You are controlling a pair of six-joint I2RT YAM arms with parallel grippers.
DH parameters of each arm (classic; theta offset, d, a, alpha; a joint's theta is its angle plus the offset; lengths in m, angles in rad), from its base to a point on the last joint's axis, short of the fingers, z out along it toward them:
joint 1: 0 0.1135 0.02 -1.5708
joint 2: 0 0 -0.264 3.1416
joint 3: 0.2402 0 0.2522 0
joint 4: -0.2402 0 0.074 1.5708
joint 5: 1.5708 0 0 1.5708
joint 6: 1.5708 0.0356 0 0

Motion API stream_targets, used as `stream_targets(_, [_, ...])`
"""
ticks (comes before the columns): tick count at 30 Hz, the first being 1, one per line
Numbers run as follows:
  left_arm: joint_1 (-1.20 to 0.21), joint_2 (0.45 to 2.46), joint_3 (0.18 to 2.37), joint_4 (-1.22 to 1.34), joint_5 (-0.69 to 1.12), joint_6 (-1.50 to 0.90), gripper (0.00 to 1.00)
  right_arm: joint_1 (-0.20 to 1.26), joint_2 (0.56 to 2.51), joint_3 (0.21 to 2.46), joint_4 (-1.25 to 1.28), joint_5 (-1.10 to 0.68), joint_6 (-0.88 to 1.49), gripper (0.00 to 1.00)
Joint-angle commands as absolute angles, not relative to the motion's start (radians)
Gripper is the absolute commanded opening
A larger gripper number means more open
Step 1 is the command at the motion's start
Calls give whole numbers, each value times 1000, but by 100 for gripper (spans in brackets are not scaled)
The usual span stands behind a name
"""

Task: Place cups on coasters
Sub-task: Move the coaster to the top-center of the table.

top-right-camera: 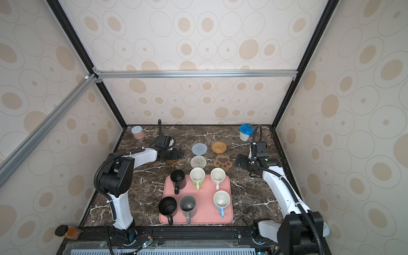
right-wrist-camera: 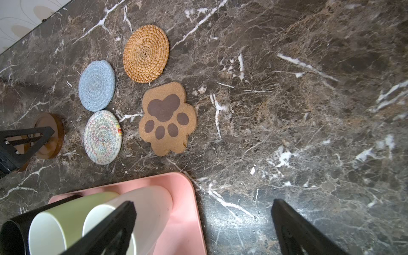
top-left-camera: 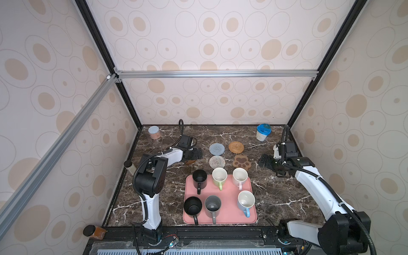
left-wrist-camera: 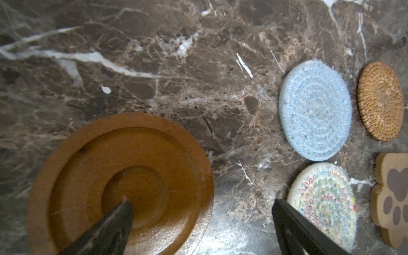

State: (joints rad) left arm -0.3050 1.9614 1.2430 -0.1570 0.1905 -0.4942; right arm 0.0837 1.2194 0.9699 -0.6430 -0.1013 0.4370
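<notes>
Several handled cups stand upright on the pink tray (top-left-camera: 229, 198): black (top-left-camera: 199, 177), light green (top-left-camera: 219, 176), white-pink (top-left-camera: 240, 175), another black (top-left-camera: 192, 206), grey (top-left-camera: 212, 205) and white-and-blue (top-left-camera: 245, 200). Behind the tray lie the coasters: blue-grey woven (top-left-camera: 216, 149), tan rattan (top-left-camera: 236, 147), whitish woven (top-left-camera: 217, 161) and paw-shaped (top-left-camera: 241, 161). A brown wooden disc (left-wrist-camera: 154, 154) lies left of them, under my open left gripper (left-wrist-camera: 201, 202), with one finger over it. My right gripper (right-wrist-camera: 203, 203) hangs open and empty to the right of the paw coaster, near the tray's far right corner.
A small pinkish can (top-left-camera: 154, 132) stands at the back left corner of the marble table. A white jar with a blue lid (top-left-camera: 263, 132) stands at the back right. Patterned walls close in three sides. A brown-filled jar (top-left-camera: 95, 231) lies outside the front left corner.
</notes>
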Motion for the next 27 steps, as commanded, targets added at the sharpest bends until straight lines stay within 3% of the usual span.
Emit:
stream_targets(1, [-295,1964,1231,-268,146,-511,100,84,1217,970,-650,-94,443,100])
stream_targets(27, [-303,1943,1360,-290,190,-472,100,84,1232,1030,-664,-75,404,100])
